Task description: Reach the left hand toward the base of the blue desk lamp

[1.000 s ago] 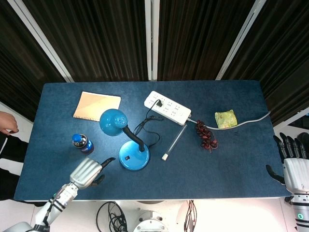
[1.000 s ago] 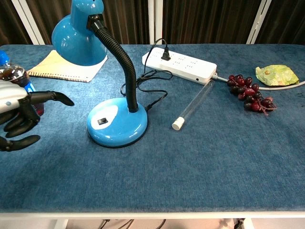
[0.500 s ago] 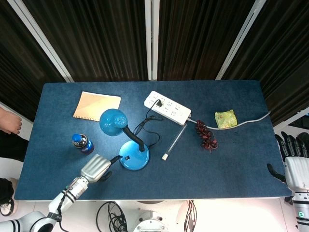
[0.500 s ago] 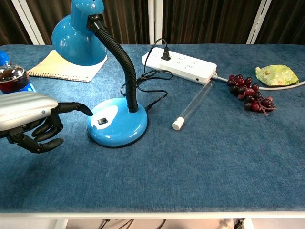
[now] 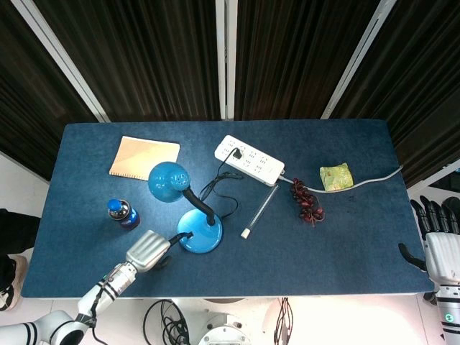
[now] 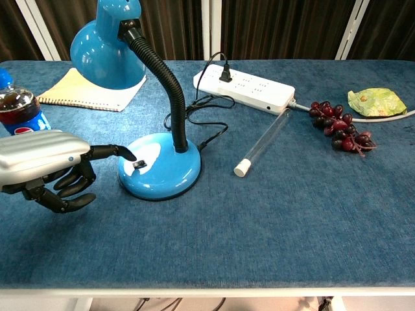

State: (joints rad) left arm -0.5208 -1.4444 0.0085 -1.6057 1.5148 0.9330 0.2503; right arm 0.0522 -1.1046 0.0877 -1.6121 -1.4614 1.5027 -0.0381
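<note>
The blue desk lamp stands left of the table's middle, with its round base flat on the blue cloth and its shade bent to the left. My left hand lies just left of the base and holds nothing. One finger points out over the base's rim, close to the black switch; the others curl under the palm. I cannot tell whether it touches. My right hand hangs beyond the table's right edge with straight fingers, in the head view only.
A cola bottle stands just behind my left hand. Further back lie a notebook, a white power strip with the lamp's cord, a glass tube, grapes and a green packet.
My left hand has moved right, from beside the bottle up to the lamp base, and its extended finger now reaches the rim. The right hand has hardly moved.
</note>
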